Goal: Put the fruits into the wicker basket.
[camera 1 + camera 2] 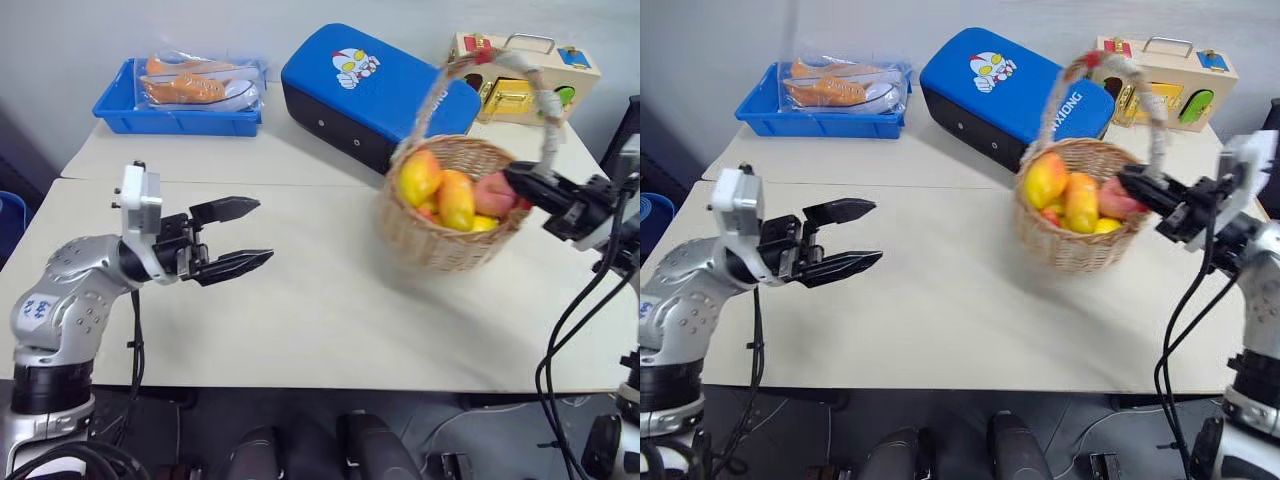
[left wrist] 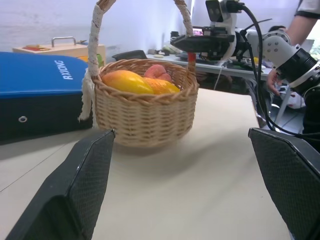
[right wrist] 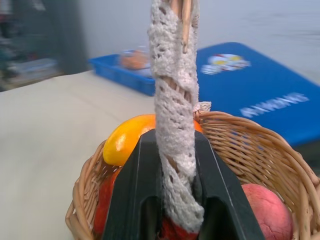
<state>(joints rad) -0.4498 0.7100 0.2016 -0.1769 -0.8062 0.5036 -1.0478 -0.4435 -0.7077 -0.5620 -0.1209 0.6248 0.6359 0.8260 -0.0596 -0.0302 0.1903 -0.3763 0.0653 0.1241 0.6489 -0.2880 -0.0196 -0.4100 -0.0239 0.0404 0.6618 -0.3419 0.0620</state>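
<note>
The wicker basket (image 1: 440,235) hangs tilted just above the right of the table. Inside it lie two yellow-orange mangoes (image 1: 420,176) (image 1: 457,198) and a pink-red peach (image 1: 494,192), with a bit of yellow beneath them. My right gripper (image 3: 173,137) is shut on the lower end of the basket's white-corded handle (image 3: 172,75), at the rim on the basket's right side. My left gripper (image 1: 262,230) hovers open over the table's left half, well apart from the basket, pointing toward it with nothing between its fingers.
A blue case (image 1: 370,85) lies just behind the basket. A blue tray (image 1: 120,112) with wrapped orange shoes sits at the back left, and a wooden toy box (image 1: 525,70) at the back right. A person's hand (image 2: 274,82) shows beyond the table.
</note>
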